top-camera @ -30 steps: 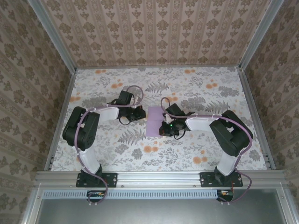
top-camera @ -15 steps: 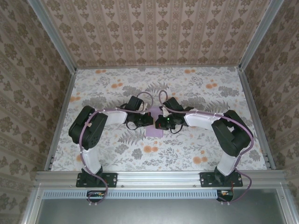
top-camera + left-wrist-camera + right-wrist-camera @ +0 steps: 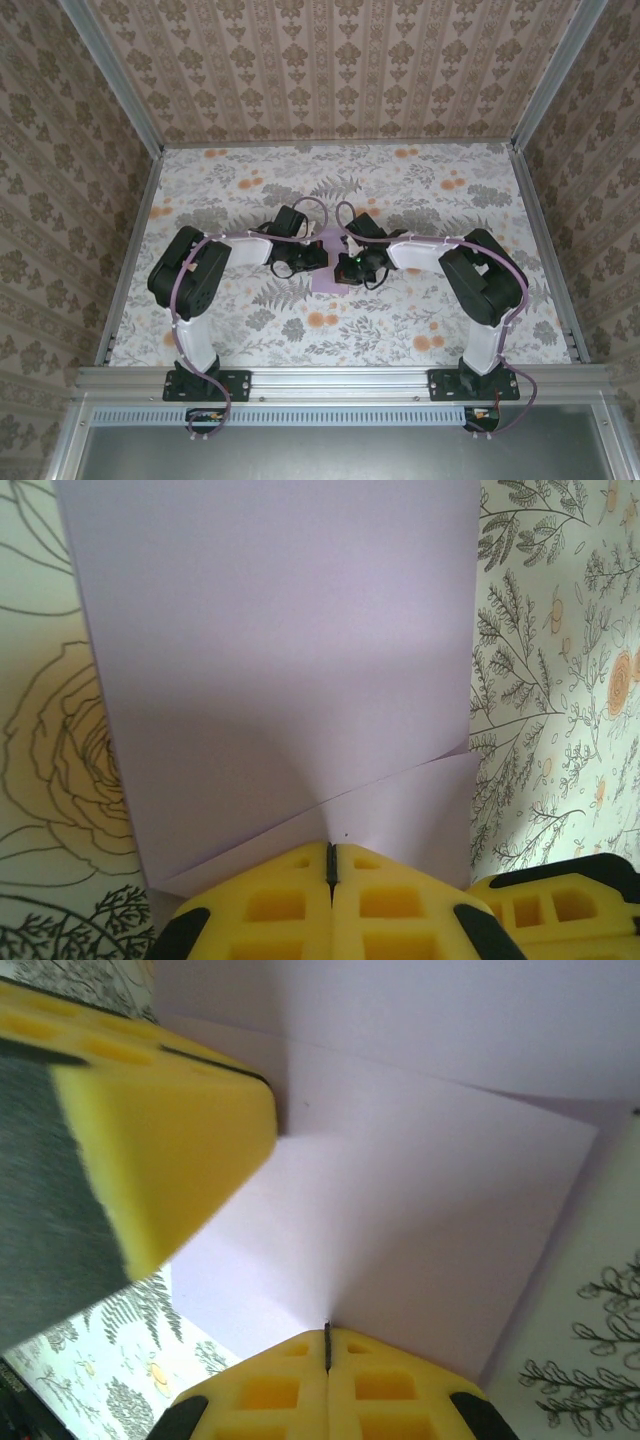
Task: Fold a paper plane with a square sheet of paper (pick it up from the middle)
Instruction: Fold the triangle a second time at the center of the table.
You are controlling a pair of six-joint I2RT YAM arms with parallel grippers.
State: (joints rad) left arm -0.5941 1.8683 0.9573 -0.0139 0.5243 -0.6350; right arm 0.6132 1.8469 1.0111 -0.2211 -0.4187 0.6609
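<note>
**A:** Patterned walls [image 3: 330, 70] box in a floral tabletop [image 3: 420, 190]. What sits on it?

**B:** The left arm [image 3: 185, 275] and right arm [image 3: 480, 280] both reach inward and meet near the middle of the table. Between them is the sheet of paper [image 3: 328, 282], with lavender showing just beyond and just short of the two wrists.

**A:** Which arm is nearer to it?

**B:** Neither; both are on it. The left gripper [image 3: 330, 848] comes at the sheet from its own side and the right gripper [image 3: 327, 1330] from the opposite side, so the paper lies straight ahead of each. As it lies, it is longer front to back than side to side, and the line between the two pinches seems to run across its middle. I'd judge the coming fold turns on that line.

**A:** How do the jaws stand?

**B:** Both pairs are pressed fully together, each nipping the paper at its tips. Soft ridges fan out from each pinch.

**A:** And the sheet itself?

**B:** Plain, unmarked and thin. In the left wrist view one slanted edge or crease crosses near the fingers. The right wrist view shows the sheet lifting into a shallow curve. Nothing dart-like has formed, so I'd call this an early stage.
</note>
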